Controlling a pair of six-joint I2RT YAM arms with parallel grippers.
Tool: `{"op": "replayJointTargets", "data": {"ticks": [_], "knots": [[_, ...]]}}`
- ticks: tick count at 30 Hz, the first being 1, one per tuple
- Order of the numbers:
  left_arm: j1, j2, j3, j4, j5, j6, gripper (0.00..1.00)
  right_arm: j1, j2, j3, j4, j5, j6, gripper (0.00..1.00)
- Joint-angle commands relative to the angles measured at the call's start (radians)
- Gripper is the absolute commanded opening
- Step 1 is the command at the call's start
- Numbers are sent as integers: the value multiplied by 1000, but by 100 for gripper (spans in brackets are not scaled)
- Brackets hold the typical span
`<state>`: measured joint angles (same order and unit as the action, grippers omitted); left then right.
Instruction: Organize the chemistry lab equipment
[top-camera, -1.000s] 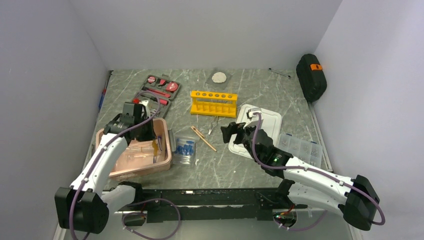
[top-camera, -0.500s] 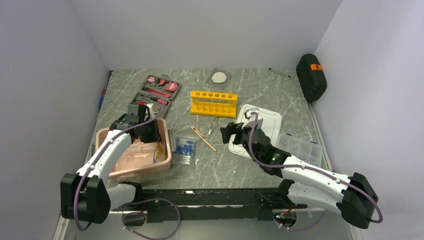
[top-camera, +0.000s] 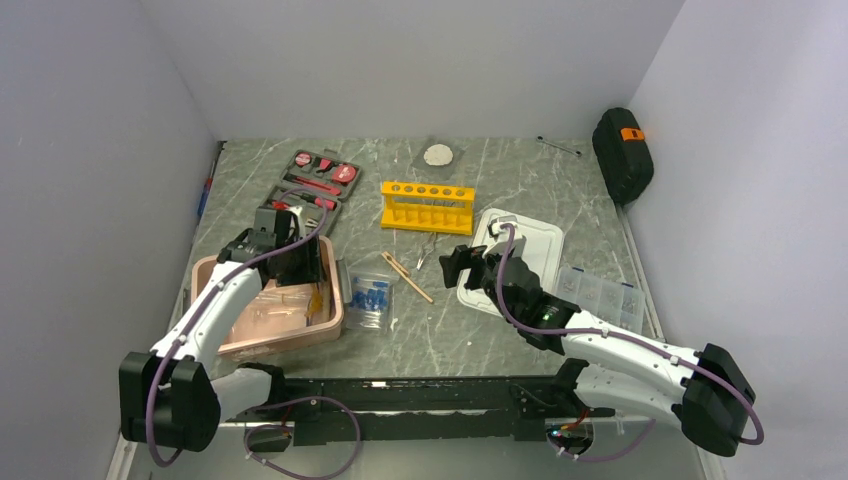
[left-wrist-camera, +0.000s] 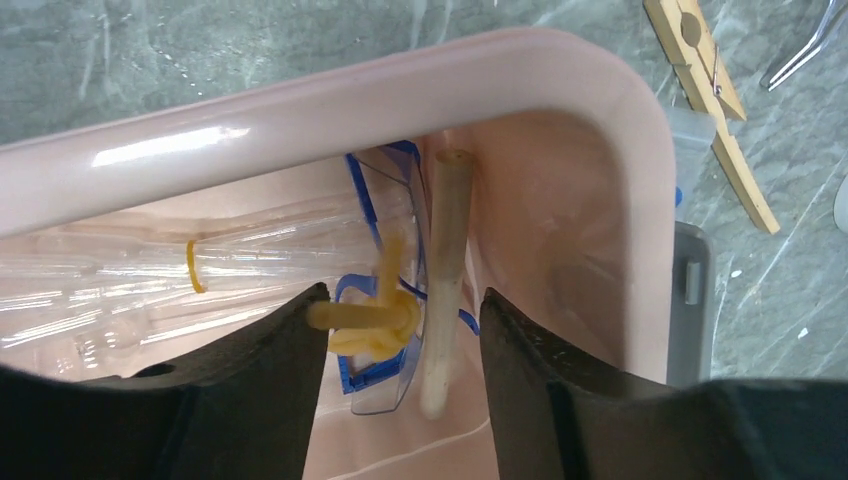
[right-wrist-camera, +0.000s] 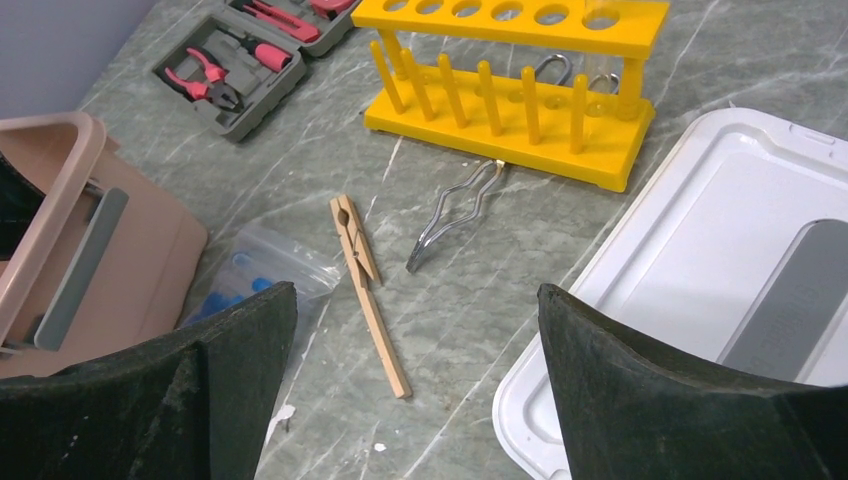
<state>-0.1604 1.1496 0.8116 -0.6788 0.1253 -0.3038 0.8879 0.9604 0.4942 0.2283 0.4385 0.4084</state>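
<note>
Glossy pink plastic bin (left-wrist-camera: 400, 90), pale wooden clamp (right-wrist-camera: 371, 290)

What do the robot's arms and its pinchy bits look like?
The left arm and right arm have smooth white shells with chunky black joints. A thin purple cable loops along each. A small green light glows on the right arm. The left tool and right tool each end in two broad black fingers.
</note>
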Motion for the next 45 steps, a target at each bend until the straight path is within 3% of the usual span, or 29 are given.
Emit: {"op": "replayJointTargets", "data": {"ticks": [1, 10, 18, 22, 32, 45], "knots": [[-1, -48, 35, -24, -57, 10, 62, -3, -8, 18, 24, -3, 5, 91], [-1, -193, 97, -71, -224, 67, 80, -5, 30, 46, 9, -86, -98, 94], [-1, -244, 218, 129, -209, 168, 98, -2, 255, 229, -146, -240, -195, 90], [1, -190, 203, 205, -208, 196, 99, 7, 450, 368, -278, -264, -195, 80], [1, -210, 141, 233, -184, 192, 99, 17, 758, 604, -416, -254, -266, 74], [1, -224, 138, 236, -157, 185, 99, 21, 922, 727, -518, -266, -292, 54]]}}
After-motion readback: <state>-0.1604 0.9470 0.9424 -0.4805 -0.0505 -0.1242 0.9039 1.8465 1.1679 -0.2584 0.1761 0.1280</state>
